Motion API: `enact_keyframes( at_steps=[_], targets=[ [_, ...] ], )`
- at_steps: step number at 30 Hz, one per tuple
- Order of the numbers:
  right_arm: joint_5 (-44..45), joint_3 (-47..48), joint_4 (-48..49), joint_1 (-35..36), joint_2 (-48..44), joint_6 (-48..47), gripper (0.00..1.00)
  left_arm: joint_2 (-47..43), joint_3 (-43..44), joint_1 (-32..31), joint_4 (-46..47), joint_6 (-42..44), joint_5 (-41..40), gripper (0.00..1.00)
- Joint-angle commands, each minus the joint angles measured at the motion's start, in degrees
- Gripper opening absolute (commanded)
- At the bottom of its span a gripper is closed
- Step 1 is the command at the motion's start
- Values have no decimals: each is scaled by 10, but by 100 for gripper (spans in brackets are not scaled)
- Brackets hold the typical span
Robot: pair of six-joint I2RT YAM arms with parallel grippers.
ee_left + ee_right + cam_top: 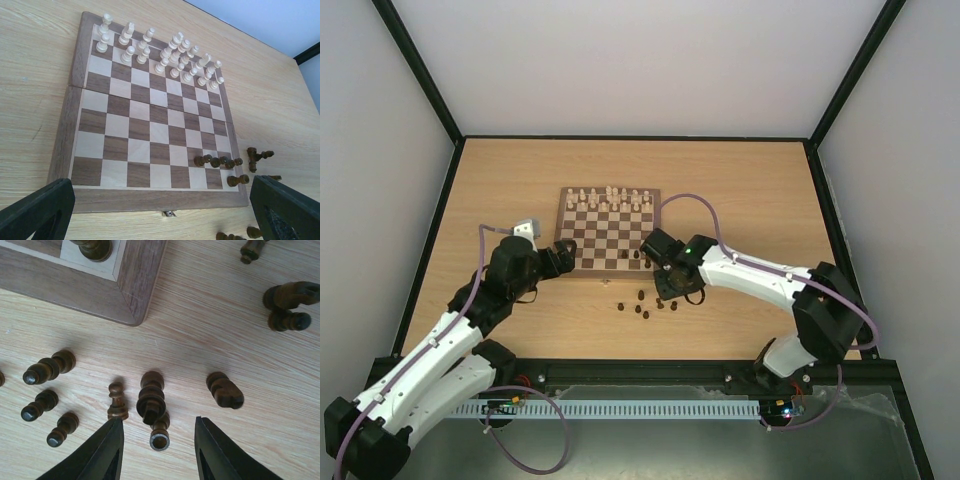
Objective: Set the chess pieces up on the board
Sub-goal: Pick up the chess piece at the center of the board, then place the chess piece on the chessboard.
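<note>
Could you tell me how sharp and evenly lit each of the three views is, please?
Top external: soft, even light, no glare, though the dark chess pieces look tiny and indistinct. Left wrist: board and cream pieces crisp, left fingers dark and featureless. Right wrist: sharp close-up, faint soft shadows on the table, right fingers nearly silhouetted.

The light wood table [740, 190] carries the board [610, 232] and loose dark chess pieces [150, 397] off its corner.
</note>
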Motion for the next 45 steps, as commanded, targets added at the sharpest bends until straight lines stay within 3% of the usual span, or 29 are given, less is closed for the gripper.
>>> enact_keyframes(
  at_steps=[1,11,21,27,33,45],
  targets=[
    [-10,-8,7,3,25,4,40,-8,-5,3,-11,-3,3,99],
    [0,-3,20,3,65,-2,33,-10,-7,3,-15,-1,-2,99],
    [13,13,10,3,74,-3,9,-13,-7,3,-15,-1,-3,99],
    [30,76,-32,3,51,-11,9,-16,-8,3,-18,-1,-5,99],
    [-12,161,-53,5,69,-39,9,-23,-7,3,-21,-3,-10,99],
    [-34,386,-125,33,234,-88,10,-35,-3,5,-29,-3,-17,99]
  ],
)
